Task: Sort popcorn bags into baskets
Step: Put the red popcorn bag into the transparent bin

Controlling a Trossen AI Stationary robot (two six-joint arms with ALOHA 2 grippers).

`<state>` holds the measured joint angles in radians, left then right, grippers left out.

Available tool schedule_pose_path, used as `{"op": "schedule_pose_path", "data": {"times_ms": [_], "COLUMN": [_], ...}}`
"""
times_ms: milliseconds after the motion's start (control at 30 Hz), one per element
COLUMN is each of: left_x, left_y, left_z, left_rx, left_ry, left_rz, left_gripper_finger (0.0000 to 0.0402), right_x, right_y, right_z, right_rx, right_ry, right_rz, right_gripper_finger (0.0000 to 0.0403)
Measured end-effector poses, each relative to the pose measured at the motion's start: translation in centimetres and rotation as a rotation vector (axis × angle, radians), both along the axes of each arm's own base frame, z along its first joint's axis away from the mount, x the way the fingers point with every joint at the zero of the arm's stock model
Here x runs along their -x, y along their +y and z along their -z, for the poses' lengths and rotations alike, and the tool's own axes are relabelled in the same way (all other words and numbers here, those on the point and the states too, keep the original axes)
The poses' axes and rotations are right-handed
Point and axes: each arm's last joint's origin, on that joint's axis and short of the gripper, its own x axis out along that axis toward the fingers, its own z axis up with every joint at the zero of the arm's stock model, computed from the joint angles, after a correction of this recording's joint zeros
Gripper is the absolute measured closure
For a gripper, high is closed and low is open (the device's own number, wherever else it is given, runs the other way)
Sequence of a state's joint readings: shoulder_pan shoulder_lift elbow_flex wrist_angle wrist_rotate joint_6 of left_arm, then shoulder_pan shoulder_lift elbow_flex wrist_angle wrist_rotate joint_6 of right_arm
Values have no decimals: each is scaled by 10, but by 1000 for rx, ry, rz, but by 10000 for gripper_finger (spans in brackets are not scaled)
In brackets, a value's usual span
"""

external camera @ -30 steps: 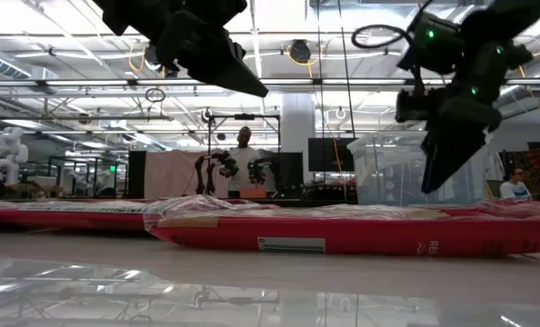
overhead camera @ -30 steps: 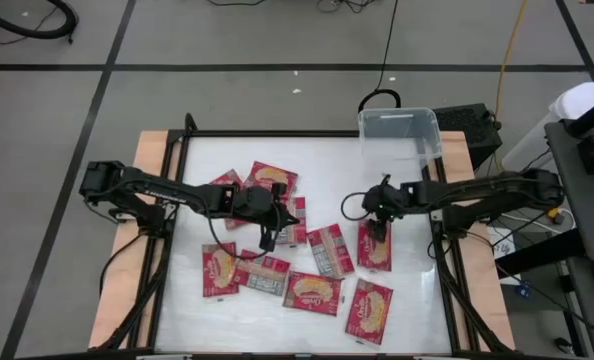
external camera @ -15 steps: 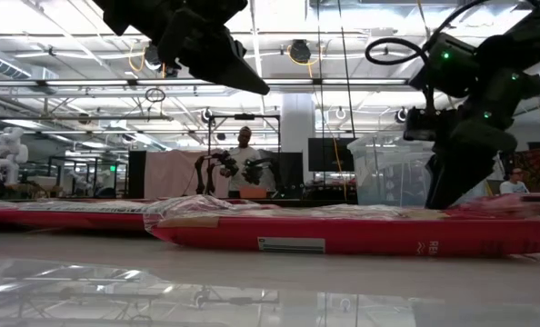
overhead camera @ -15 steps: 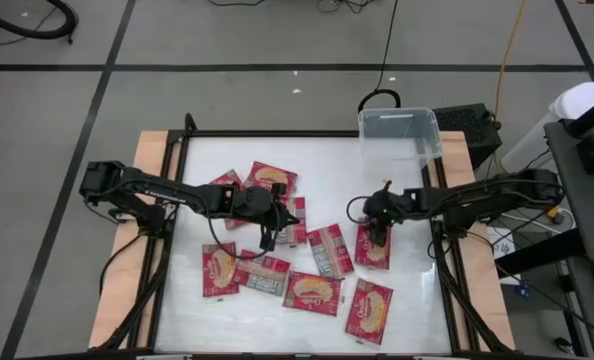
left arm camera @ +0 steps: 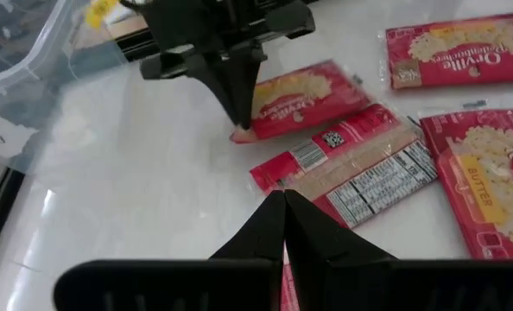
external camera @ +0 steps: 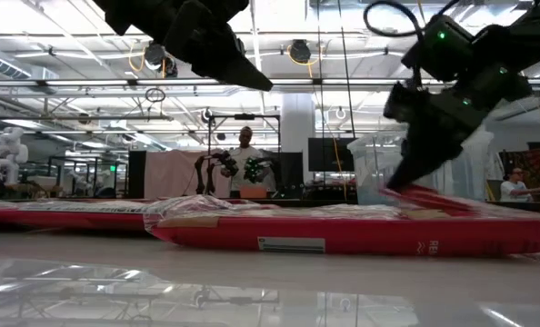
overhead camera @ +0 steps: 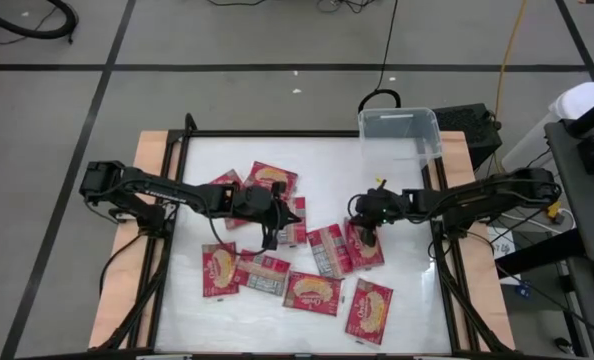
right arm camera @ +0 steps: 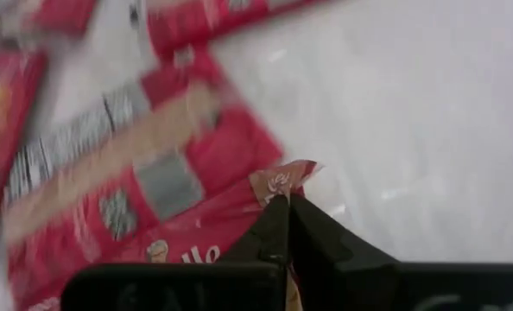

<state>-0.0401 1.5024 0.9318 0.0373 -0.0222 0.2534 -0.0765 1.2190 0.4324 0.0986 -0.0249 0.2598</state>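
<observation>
Right gripper [overhead camera: 369,226]: low at the tabletop [overhead camera: 327,165] centre-right; jaws pinching the corner of a popcorn bag [overhead camera: 363,245], its gripped edge raised
Left gripper [overhead camera: 268,240]: hangs over the left cluster; jaws pressed together, empty
Other popcorn bags [overhead camera: 312,292]: scattered flat across mid-table
Clear bin [overhead camera: 400,135]: far right corner; no bags seen inside
</observation>
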Motion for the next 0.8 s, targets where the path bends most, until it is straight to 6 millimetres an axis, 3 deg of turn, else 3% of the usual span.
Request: {"op": "schedule_pose_path", "data": {"times_ms": [267, 467, 567, 800], "left_x": [-8, -14, -26, -43], "left_y": [2, 3, 4, 18], "left_z": [10, 18, 21, 53], "left_rx": [104, 123, 156, 198], "left_ry": [0, -9, -97, -142], "left_rz": [-68, -129, -178, -375], "left_gripper_finger": [370, 291, 244, 181], "right_x": [-12, -10, -8, -8], "right_y": [-5, -8, -8, -3], "right_z": [-39, -67, -76, -85], "right_rx": [188, 314, 339, 381], "right_ry": [-146, -299, -352, -426], "right_rz": [56, 122, 119, 107], "right_gripper_finger": [403, 403, 403, 403]}}
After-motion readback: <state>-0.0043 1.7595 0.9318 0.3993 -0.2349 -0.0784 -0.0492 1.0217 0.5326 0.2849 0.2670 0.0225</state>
